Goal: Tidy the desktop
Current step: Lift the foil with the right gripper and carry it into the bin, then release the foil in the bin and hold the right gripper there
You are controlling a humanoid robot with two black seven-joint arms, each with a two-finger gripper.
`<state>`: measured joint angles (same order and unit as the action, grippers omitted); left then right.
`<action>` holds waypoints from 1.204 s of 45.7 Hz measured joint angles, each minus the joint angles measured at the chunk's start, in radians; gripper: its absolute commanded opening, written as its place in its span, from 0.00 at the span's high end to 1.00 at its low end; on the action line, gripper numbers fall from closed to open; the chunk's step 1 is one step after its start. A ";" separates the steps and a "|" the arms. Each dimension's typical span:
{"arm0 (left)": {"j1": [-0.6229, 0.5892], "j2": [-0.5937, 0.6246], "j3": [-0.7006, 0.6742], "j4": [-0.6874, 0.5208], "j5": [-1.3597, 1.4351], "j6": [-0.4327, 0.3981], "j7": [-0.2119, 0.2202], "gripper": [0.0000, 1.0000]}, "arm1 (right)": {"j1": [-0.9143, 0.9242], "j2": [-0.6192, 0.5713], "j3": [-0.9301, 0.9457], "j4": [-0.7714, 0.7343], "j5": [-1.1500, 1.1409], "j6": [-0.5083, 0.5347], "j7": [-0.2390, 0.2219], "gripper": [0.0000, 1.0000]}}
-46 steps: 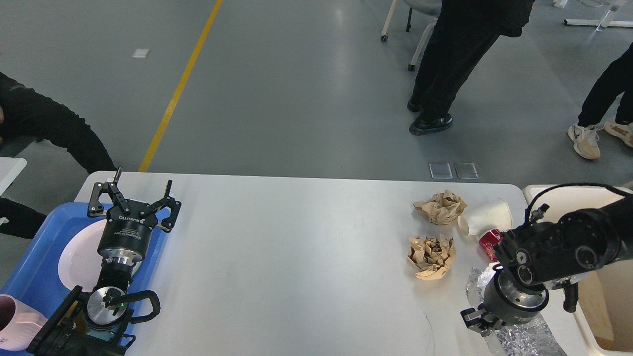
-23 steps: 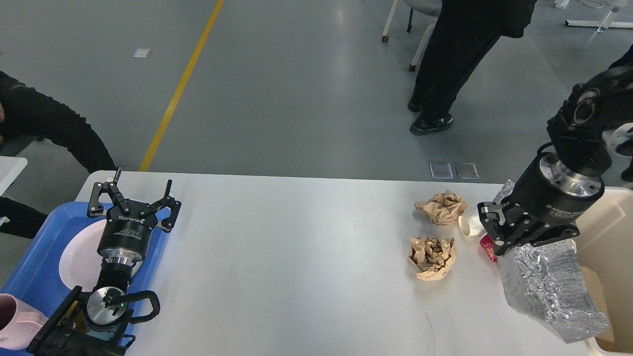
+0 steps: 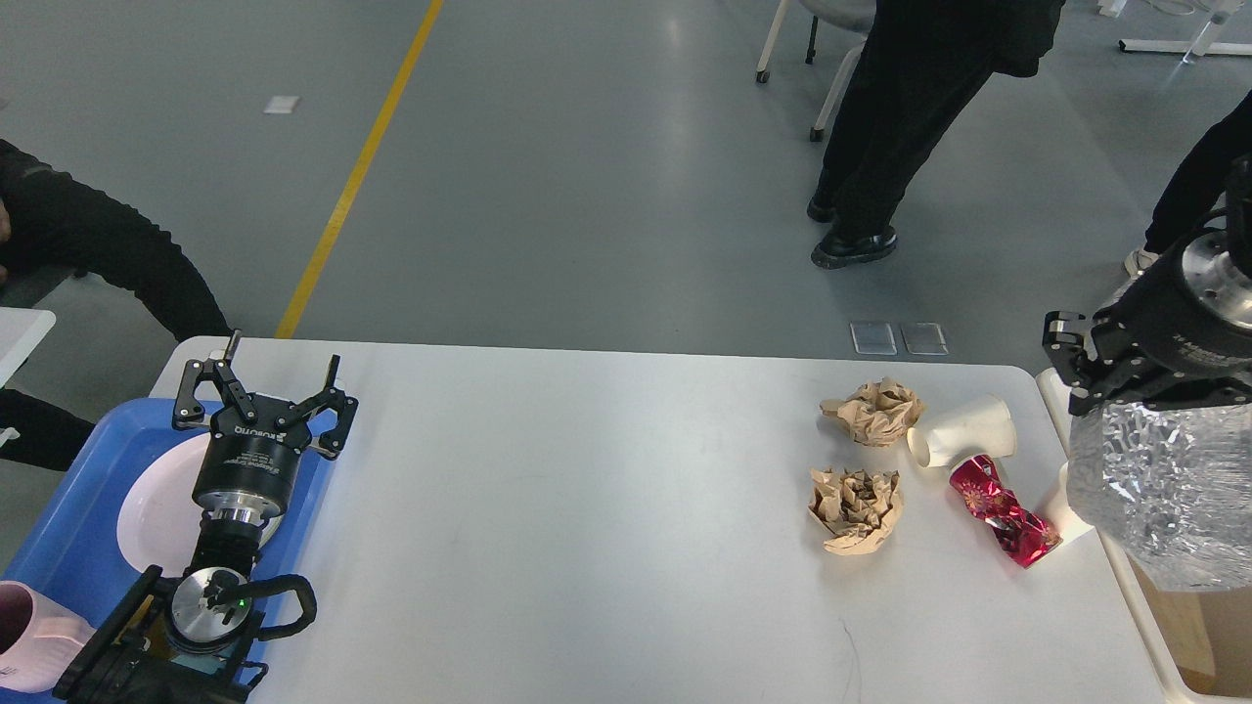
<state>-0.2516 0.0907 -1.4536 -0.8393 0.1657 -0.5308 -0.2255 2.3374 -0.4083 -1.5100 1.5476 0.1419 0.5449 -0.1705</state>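
Note:
The white desktop [image 3: 587, 508] fills the lower part of the head view. Two crumpled brown paper balls [image 3: 875, 411] [image 3: 854, 508] lie at its right side. Beside them are a tipped white paper cup [image 3: 963, 442] and a crushed red can [image 3: 1003, 510]. My right gripper [image 3: 1135, 396] is raised past the table's right edge, shut on a crinkled silver foil bag [image 3: 1169, 499] that hangs over the cream bin [image 3: 1198, 636]. My left gripper [image 3: 271, 376] stands open and empty at the far left, above the edge of the blue tray [image 3: 59, 548].
A white plate [image 3: 147, 508] lies in the blue tray and a pink cup [image 3: 24, 636] sits at its near corner. A second white cup [image 3: 1061, 508] shows behind the red can. People stand on the grey floor beyond the table.
My right gripper lifted the foil bag off the table's near right corner and carried it up and right over the bin, uncovering the red can. The left arm stayed still.

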 measured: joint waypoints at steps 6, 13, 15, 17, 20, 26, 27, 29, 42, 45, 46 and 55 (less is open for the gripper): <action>0.000 0.000 0.000 0.000 0.000 0.000 0.000 0.04 | -0.149 -0.117 -0.015 -0.172 -0.012 -0.110 -0.006 1.00; 0.000 0.000 0.001 0.000 0.000 0.000 0.000 0.04 | -0.336 -0.231 0.011 -0.316 -0.014 -0.313 -0.006 1.00; 0.000 0.000 0.001 0.000 0.000 0.000 0.000 0.04 | -0.396 -0.262 0.029 -0.342 -0.015 -0.391 -0.004 1.00; 0.000 0.000 0.001 0.000 0.000 0.000 0.000 0.04 | -0.460 -0.283 0.048 -0.372 -0.015 -0.454 -0.004 1.00; 0.000 0.000 0.001 0.000 0.000 0.000 0.000 0.04 | -0.579 -0.298 0.098 -0.445 -0.016 -0.525 -0.003 1.00; 0.000 0.000 0.001 0.000 0.000 0.000 0.000 0.04 | -0.869 -0.303 0.290 -0.679 -0.016 -0.575 0.000 1.00; 0.000 0.000 0.000 0.000 0.000 0.000 0.000 0.04 | -0.912 -0.301 0.320 -0.717 -0.016 -0.576 0.001 1.00; 0.000 0.000 0.000 0.000 0.000 0.000 0.000 0.04 | -1.019 -0.291 0.393 -0.815 -0.016 -0.580 0.003 1.00; 0.000 0.001 0.000 0.000 0.000 0.000 0.000 0.04 | -1.553 -0.066 0.741 -1.390 -0.016 -0.589 0.007 1.00; 0.000 0.001 0.000 0.000 0.000 0.000 0.000 0.04 | -1.600 -0.031 0.760 -1.455 -0.011 -0.595 0.008 1.00; 0.000 0.001 0.000 0.000 0.000 0.000 0.000 0.04 | -1.611 -0.024 0.763 -1.466 -0.008 -0.600 0.008 1.00; 0.000 0.000 0.000 0.000 0.000 0.000 0.000 0.04 | -1.662 0.010 0.770 -1.480 0.001 -0.669 0.008 1.00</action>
<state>-0.2516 0.0907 -1.4540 -0.8391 0.1657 -0.5308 -0.2255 0.6756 -0.3983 -0.7397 0.0681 0.1427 -0.1236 -0.1626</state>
